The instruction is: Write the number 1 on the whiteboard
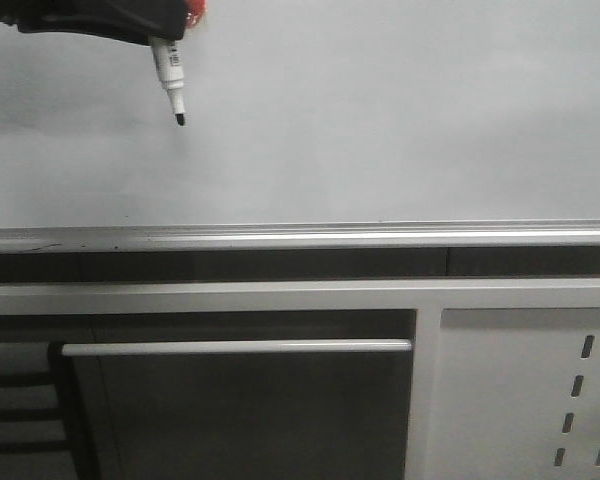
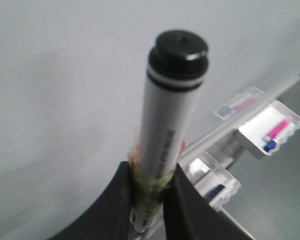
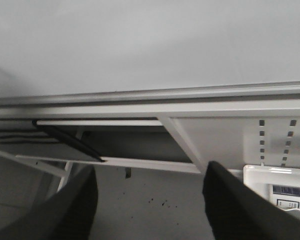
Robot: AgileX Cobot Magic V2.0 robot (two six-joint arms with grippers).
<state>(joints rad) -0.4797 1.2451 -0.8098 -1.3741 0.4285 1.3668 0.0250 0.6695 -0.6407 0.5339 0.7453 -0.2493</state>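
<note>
The whiteboard (image 1: 380, 110) fills the upper front view, pale grey-white, with its silver bottom rail (image 1: 300, 238) below. No black stroke of the number 1 shows on it. My left gripper (image 1: 165, 30) comes in at the top left, shut on a white marker (image 1: 170, 75) whose black tip (image 1: 181, 120) points down at or just off the board. In the left wrist view the marker (image 2: 170, 115) stands between the black fingers (image 2: 115, 200), black end cap toward the camera. My right gripper (image 3: 150, 200) is open and empty, low before the board's stand; it does not show in the front view.
Below the rail are a dark recess with a white horizontal bar (image 1: 235, 347) and a white perforated metal panel (image 1: 530, 390) at the right. Clear plastic trays (image 2: 270, 127) with coloured markers hang beside the board. A white tray (image 3: 277, 187) sits by the right finger.
</note>
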